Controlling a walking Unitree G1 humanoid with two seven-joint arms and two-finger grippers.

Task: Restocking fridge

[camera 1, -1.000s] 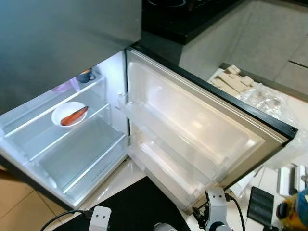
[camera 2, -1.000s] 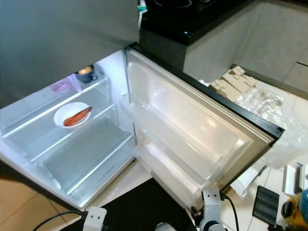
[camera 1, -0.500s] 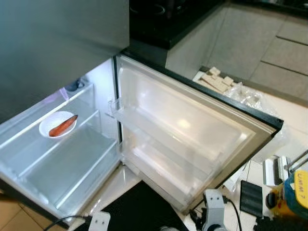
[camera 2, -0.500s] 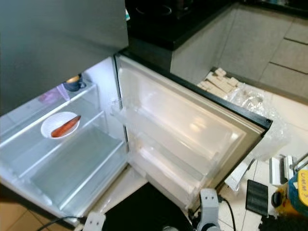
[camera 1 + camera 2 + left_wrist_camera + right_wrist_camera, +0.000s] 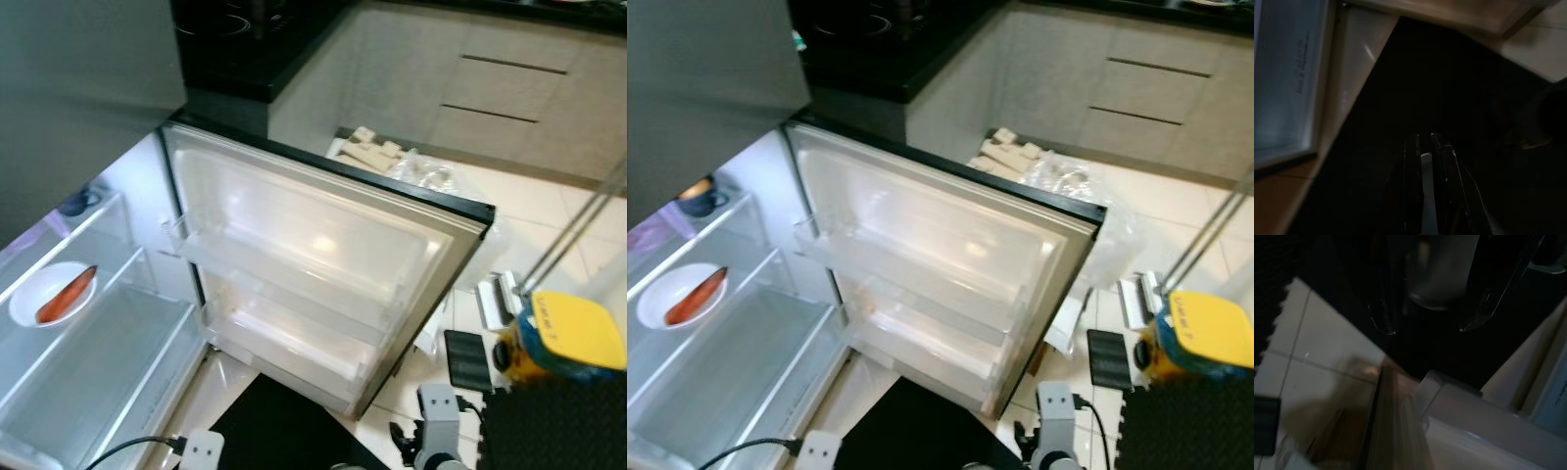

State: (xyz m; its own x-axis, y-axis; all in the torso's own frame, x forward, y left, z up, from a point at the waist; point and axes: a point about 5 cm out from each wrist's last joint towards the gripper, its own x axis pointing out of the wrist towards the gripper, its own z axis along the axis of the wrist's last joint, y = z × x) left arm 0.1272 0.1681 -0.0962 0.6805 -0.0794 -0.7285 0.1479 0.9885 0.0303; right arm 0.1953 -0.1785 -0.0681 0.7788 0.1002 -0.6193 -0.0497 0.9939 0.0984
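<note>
The fridge (image 5: 88, 372) stands open, its lit glass shelves mostly bare. A white plate (image 5: 39, 286) with one orange-red piece of food (image 5: 66, 294) rests on a shelf, and a dark bowl (image 5: 698, 194) sits on the shelf above. The open door (image 5: 323, 264) has empty racks. Both arms hang low at the bottom edge of the eye views. In the dark left wrist view, my left gripper (image 5: 1425, 156) is shut over the black mat. My right gripper (image 5: 1425, 328) is open and empty, near the door's lower corner.
A black mat (image 5: 284, 431) lies before the fridge. A yellow and blue device (image 5: 563, 338) and a black foam mat (image 5: 558, 431) are on the tiled floor at right. A plastic bag of beige blocks (image 5: 377, 152) lies behind the door, by grey drawers (image 5: 490, 88).
The camera has swung to the right, so the fridge sits further left in view and the yellow device has come in. Nothing in the scene itself has moved.
</note>
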